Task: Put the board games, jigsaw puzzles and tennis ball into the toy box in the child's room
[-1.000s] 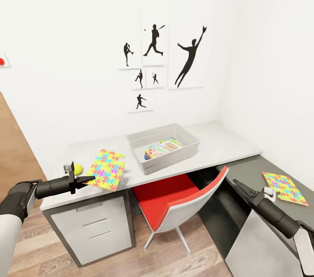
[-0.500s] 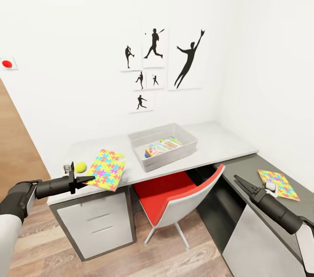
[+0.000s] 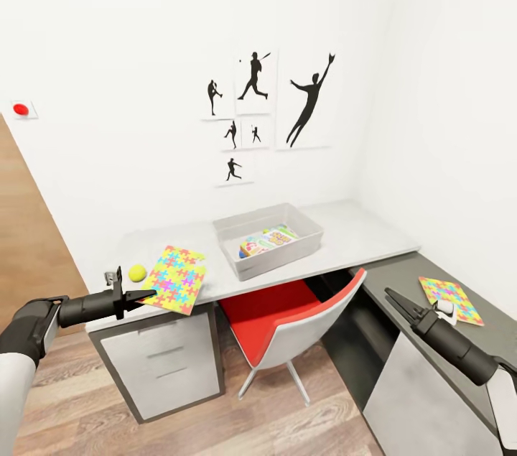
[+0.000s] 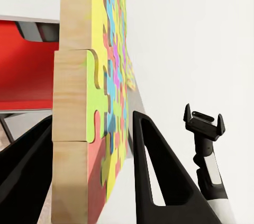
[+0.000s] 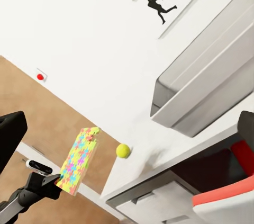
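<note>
My left gripper [image 3: 146, 293] is shut on one edge of a jigsaw puzzle [image 3: 177, 278], a thin multicoloured square held in the air just before the table's front edge. The left wrist view shows the puzzle's [image 4: 100, 91] wooden edge clamped between both fingers. The tennis ball [image 3: 136, 272] lies on the table [image 3: 359, 233] beside it. The grey toy box [image 3: 286, 256] stands mid-table with board games [image 3: 266, 241] inside. A second jigsaw puzzle [image 3: 450, 299] lies on the dark side wing. My right gripper [image 3: 392, 295] hangs open left of it, its fingers [image 5: 11, 139] wide apart.
A red and white chair [image 3: 294, 323] is tucked under the table between the white drawers [image 3: 164, 363] and the side wing. Sports-silhouette pictures [image 3: 309, 100] hang on the white wall, and a red button [image 3: 20, 110] sits far left. Wood floor lies below.
The whole picture has drawn in slightly, so the camera has backed away from the table. Both arms keep their pose, and the puzzle stays in my left gripper.
</note>
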